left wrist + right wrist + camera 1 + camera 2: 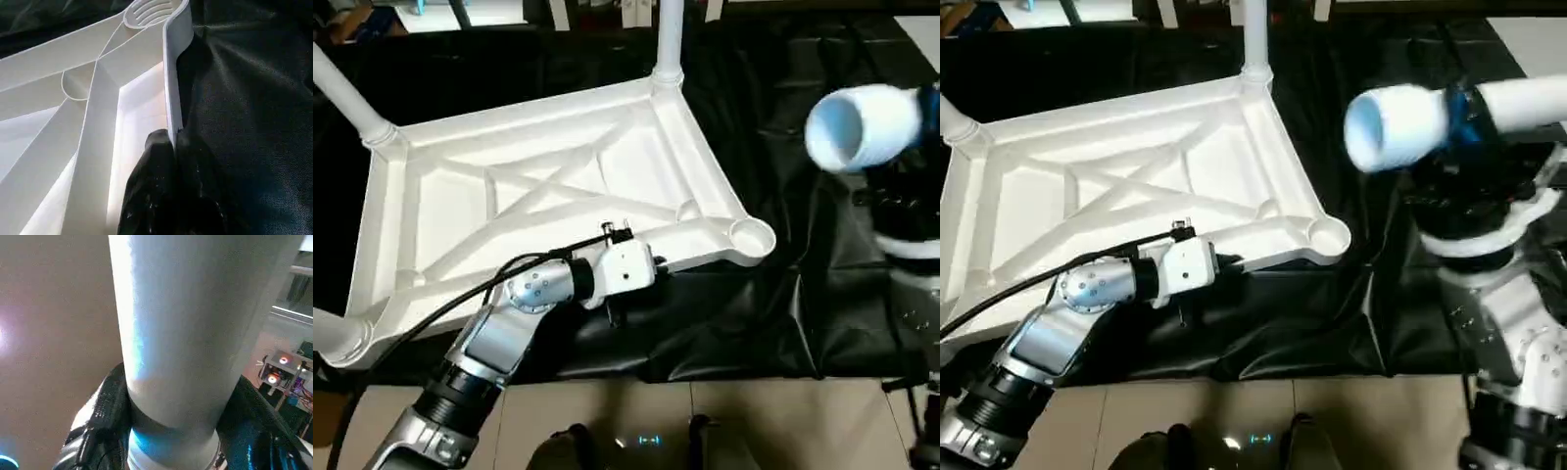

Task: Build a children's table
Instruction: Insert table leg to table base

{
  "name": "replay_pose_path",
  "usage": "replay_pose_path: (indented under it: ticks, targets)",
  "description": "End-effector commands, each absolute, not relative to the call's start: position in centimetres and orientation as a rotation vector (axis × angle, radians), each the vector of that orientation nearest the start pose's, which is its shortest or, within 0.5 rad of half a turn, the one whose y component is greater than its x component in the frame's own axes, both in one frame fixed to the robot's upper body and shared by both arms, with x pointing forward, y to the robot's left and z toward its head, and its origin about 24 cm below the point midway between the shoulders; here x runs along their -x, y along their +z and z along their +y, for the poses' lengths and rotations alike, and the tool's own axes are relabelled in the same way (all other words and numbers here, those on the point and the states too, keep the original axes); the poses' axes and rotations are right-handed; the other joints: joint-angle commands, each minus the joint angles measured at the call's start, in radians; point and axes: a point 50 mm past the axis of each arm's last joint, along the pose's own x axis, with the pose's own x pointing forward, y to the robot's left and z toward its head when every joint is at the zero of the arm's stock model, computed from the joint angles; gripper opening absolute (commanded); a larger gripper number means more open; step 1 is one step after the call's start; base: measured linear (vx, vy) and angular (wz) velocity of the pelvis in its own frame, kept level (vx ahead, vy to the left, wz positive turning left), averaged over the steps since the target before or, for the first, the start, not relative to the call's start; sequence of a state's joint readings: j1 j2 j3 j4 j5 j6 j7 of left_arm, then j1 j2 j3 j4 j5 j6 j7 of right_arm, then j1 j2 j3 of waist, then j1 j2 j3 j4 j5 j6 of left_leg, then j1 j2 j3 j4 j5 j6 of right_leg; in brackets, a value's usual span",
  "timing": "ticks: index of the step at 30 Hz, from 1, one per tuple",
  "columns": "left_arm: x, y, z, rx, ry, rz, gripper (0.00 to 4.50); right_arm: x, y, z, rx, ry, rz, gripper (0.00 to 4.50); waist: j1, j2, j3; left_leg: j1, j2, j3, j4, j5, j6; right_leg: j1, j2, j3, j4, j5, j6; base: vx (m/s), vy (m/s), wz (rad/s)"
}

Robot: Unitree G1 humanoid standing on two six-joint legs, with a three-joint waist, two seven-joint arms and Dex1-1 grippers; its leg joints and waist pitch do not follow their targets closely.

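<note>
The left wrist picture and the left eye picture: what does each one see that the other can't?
The wrist picture shows, up close, the left tool pinching the tabletop's rim. The eye picture shows three legs already standing in the tabletop and the right tool holding a fourth leg in the air. Both show the empty corner socket and the black cloth.

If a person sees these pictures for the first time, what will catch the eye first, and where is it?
The white tabletop lies upside down on the black cloth, its crossed ribs up; three corners already carry legs, and the near right socket is empty. On the right, the right gripper holds a white tube leg raised above the cloth. The left gripper is shut on the tabletop's near rim.
</note>
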State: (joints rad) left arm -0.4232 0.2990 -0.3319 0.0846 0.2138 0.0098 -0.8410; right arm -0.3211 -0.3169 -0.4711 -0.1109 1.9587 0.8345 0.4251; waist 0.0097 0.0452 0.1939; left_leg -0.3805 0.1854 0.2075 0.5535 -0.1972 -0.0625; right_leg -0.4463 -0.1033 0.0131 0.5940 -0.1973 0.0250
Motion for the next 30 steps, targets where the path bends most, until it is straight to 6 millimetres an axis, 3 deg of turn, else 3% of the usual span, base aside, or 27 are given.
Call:
replay_pose_path:
  ticks: [1,3,8,10,11,14,16,18,19,20,24,27,30]
  targets:
    - [-28.4,7.3,7.8,-0.583,-1.085,0.008,0.0,-24.2,21.2,-21.4,-1.345,1.214,-0.395,1.91,0.005,-0.047,-0.067,0.002,0.014,-0.007,-0.039,0.083,0.193,0.059,-0.002,0.006,-0.046,0.097,-0.228,0.0,0.0,0.0]
    - [-28.4,7.3,7.8,-0.584,-1.085,0.01,0.0,-24.1,21.3,-21.6,-1.344,1.214,-0.398,1.91,0.004,-0.049,-0.066,-0.001,0.011,-0.007,-0.037,0.097,0.204,0.059,-0.001,0.007,-0.043,0.131,-0.235,0.0,0.0,0.0]
    - [-28.5,7.3,7.8,-0.591,-1.085,0.013,0.0,-24.1,21.3,-21.9,-1.332,1.2,-0.378,1.91,0.002,-0.049,-0.065,-0.002,0.01,-0.008,-0.037,0.089,0.211,0.061,-0.007,0.006,-0.045,0.097,-0.239,0.0,0.0,0.0]
    - [-28.5,7.3,7.9,-0.597,-1.077,0.015,0.0,-24.5,20.6,-20.8,-1.066,1.046,-0.151,1.91,0.008,-0.047,-0.065,0.004,0.014,-0.009,-0.035,0.11,0.205,0.062,-0.006,0.007,-0.045,0.11,-0.235,0.0,0.0,0.0]
    - [-28.5,7.2,8.0,-0.6,-1.073,0.016,0.0,-24.9,20.1,-20.5,-0.935,0.987,-0.095,1.91,0.005,-0.055,-0.065,-0.006,0.006,-0.008,-0.032,0.129,0.195,0.07,-0.001,0.006,-0.042,0.143,-0.222,0.0,0.0,0.0]
    - [-28.5,7.1,8.0,-0.603,-1.067,0.02,0.0,-26.0,18.4,-19.5,-0.558,0.879,0.007,1.91,-0.001,-0.057,-0.061,-0.012,0.005,-0.007,-0.033,0.061,0.169,0.061,-0.005,0.0,-0.05,0.074,-0.18,0.0,0.0,0.0]
    - [-28.4,7.1,8.0,-0.603,-1.066,0.021,0.0,-26.2,17.8,-19.2,-0.42,0.871,0.016,1.9,-0.002,-0.053,-0.061,-0.005,0.009,-0.008,-0.034,0.026,0.171,0.058,-0.01,0.004,-0.054,0.021,-0.184,0.0,0.0,0.0]
    - [-28.3,7.1,7.9,-0.603,-1.065,0.02,0.0,-26.3,17.3,-19.2,-0.348,0.868,0.016,1.9,-0.004,-0.064,-0.063,-0.006,0.013,-0.008,-0.031,0.039,0.189,0.06,-0.01,0.006,-0.048,0.06,-0.196,0.0,0.0,0.0]
    - [-28.3,7.1,7.9,-0.603,-1.065,0.02,0.0,-26.3,17.3,-19.2,-0.348,0.868,0.016,1.9,-0.004,-0.064,-0.061,-0.007,0.013,-0.008,-0.031,0.047,0.195,0.061,-0.01,0.007,-0.047,0.075,-0.2,0.0,0.0,0.0]
    - [-28.2,7.2,7.9,-0.606,-1.059,0.016,0.0,-26.5,16.4,-19.5,-0.25,0.854,0.002,1.9,-0.007,-0.071,-0.063,-0.009,0.012,-0.008,-0.027,0.068,0.214,0.063,-0.01,0.008,-0.041,0.118,-0.207,0.0,0.0,0.0]
    - [-28.1,7.2,8.1,-0.618,-1.047,0.016,0.0,-26.7,15.0,-20.1,-0.046,0.837,-0.01,1.9,-0.011,-0.069,-0.06,-0.008,0.014,-0.007,-0.021,0.072,0.257,0.061,-0.014,0.007,-0.038,0.146,-0.219,0.0,0.0,0.0]
    - [-27.8,7.1,8.2,-0.617,-1.049,0.015,0.0,-27.1,14.4,-21.0,0.032,0.776,-0.02,1.9,-0.02,-0.073,-0.055,-0.01,0.014,-0.008,-0.021,0.052,0.266,0.06,-0.013,0.006,-0.041,0.104,-0.223,0.0,0.0,0.0]
    - [-27.7,7.1,8.2,-0.614,-1.056,0.012,0.0,-27.3,14.0,-21.7,0.079,0.759,-0.015,1.9,-0.028,-0.07,-0.055,-0.007,0.017,-0.01,-0.02,0.056,0.278,0.06,-0.014,0.007,-0.04,0.097,-0.236,0.0,0.0,0.0]
